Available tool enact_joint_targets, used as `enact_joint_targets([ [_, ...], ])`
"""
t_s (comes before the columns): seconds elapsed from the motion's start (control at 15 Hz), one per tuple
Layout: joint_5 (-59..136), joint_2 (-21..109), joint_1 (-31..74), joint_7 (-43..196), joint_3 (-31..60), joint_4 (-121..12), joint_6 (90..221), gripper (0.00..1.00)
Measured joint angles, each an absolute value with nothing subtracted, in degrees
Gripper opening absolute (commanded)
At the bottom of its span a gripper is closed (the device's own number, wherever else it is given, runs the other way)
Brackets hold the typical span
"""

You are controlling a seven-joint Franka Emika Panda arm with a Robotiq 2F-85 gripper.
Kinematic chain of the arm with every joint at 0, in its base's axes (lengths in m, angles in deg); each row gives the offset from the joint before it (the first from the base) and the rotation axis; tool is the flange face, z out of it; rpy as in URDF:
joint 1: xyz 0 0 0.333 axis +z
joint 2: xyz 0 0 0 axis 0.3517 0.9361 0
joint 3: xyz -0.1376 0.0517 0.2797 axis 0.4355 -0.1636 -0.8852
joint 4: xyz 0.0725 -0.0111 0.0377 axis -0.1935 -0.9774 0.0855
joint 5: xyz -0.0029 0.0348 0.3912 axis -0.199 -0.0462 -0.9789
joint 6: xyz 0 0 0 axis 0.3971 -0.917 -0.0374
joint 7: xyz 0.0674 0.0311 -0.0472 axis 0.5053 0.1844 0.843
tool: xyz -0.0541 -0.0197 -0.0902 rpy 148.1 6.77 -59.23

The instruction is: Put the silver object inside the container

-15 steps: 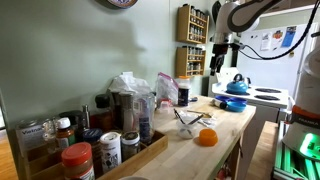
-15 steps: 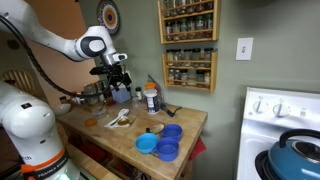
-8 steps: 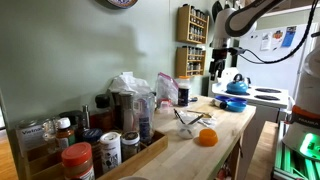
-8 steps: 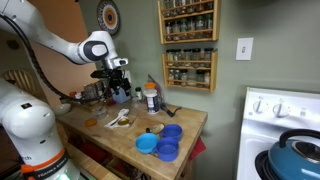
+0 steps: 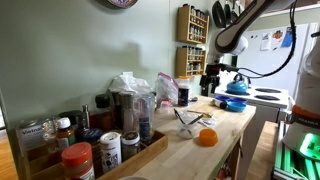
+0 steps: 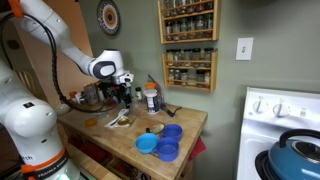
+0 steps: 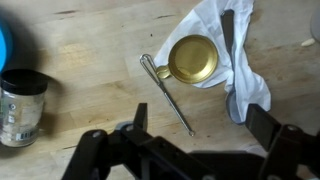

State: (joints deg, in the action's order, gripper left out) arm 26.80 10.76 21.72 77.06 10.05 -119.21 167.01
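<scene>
Both exterior views were evenly lit by soft indoor light, low in resolution and slightly unsharp. A faint shadow lay on the green wall (image 5: pixel 90 70). In the wrist view the gold round dish (image 7: pixel 193 60) showed mild glare; the gripper (image 7: pixel 200 135) appeared dark and blurred.

A thin silver wire utensil (image 7: pixel 168 95) is laid diagonally, flat on the wooden surface (image 7: pixel 80 40). A small, low, clear bowl (image 5: pixel 186 122) is set upright, silvery rods protruding.
</scene>
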Motion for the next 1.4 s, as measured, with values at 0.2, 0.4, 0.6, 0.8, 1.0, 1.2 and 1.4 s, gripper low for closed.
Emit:
enact_joint_targets([
  [0.2,26.5,11.8,21.7,77.1,10.3,-118.7,167.4,1.0],
  [0.4,31.9,12.4,20.5,76.0,9.5,-118.5,167.4,1.0],
  [0.6,39.8,16.5,18.6,75.3,8.9,-117.9,168.2,1.0],
  [0.8,39.2,22.7,19.0,76.1,9.0,-116.1,170.0,1.0],
  [1.0,30.1,27.4,24.3,82.5,12.6,-114.0,171.1,1.0],
  [1.2,29.4,28.4,25.5,82.9,13.6,-113.2,171.1,1.0],
  [1.4,30.1,28.4,25.0,82.8,13.2,-113.3,172.1,1.0],
])
